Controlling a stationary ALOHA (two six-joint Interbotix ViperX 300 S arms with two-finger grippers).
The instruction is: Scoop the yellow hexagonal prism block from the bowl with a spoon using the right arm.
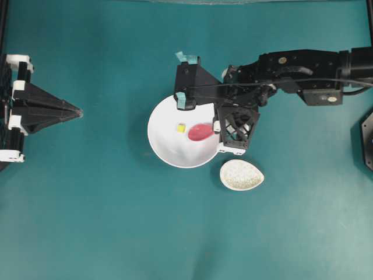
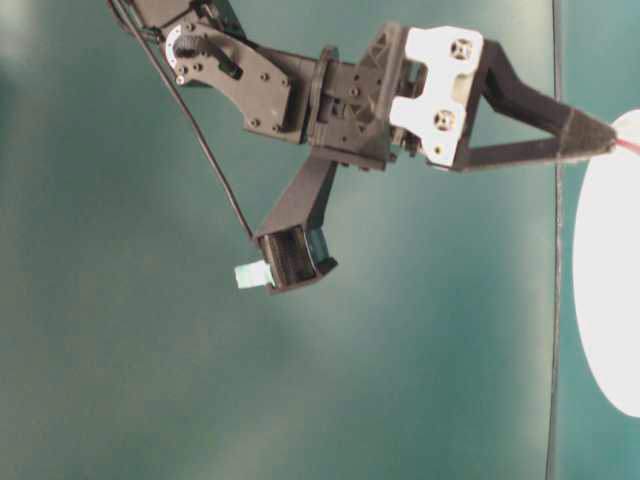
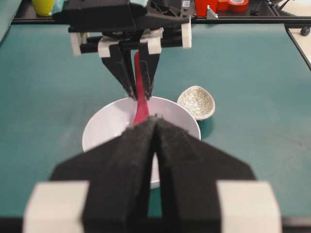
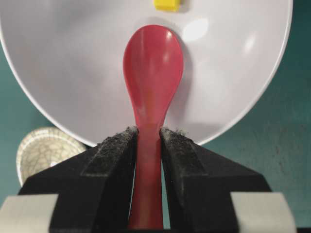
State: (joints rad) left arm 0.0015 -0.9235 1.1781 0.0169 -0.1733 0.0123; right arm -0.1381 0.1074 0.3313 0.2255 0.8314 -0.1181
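Right wrist: yellow block (image 4: 167,5) lies beyond the right hand (image 4: 148,145).

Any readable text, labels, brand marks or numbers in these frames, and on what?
None can be read.
The right arm carries small round stickers, too small to read.
The spoon, bowl, yellow block and speckled dish show no print.
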